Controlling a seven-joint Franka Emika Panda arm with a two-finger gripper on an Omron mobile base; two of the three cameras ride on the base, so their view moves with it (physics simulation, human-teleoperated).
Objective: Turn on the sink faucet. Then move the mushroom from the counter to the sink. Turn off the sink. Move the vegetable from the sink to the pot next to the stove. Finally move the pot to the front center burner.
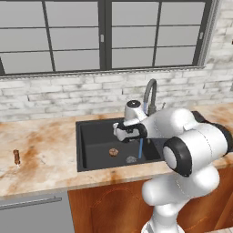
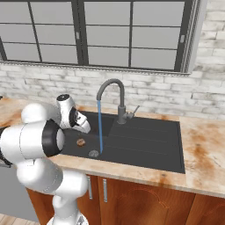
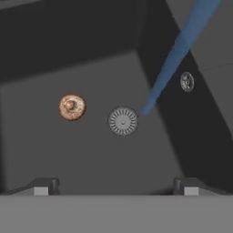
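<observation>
Blue water point(image 2: 100, 127) runs from the dark gooseneck sink faucet point(image 2: 112, 83) point(image 1: 150, 91) into the black sink point(image 1: 91, 136) point(image 2: 145, 145). The tan-brown mushroom point(image 1: 113, 152) point(image 2: 81, 142) point(image 3: 72, 107) lies on the basin floor, a little left of the round metal drain point(image 3: 123, 121). My gripper point(image 1: 119, 135) point(image 2: 85, 127) point(image 3: 116, 184) hangs open above the basin, holding nothing and well clear of the mushroom. The pot and the stove are out of view.
A slim reddish-brown stick-like piece point(image 1: 17, 156) stands on the marbled counter point(image 1: 41, 150) far left of the sink. The faucet's side lever point(image 2: 134, 110) points right. Brick wall and windows run behind. The water stream point(image 3: 177, 50) falls just right of the drain.
</observation>
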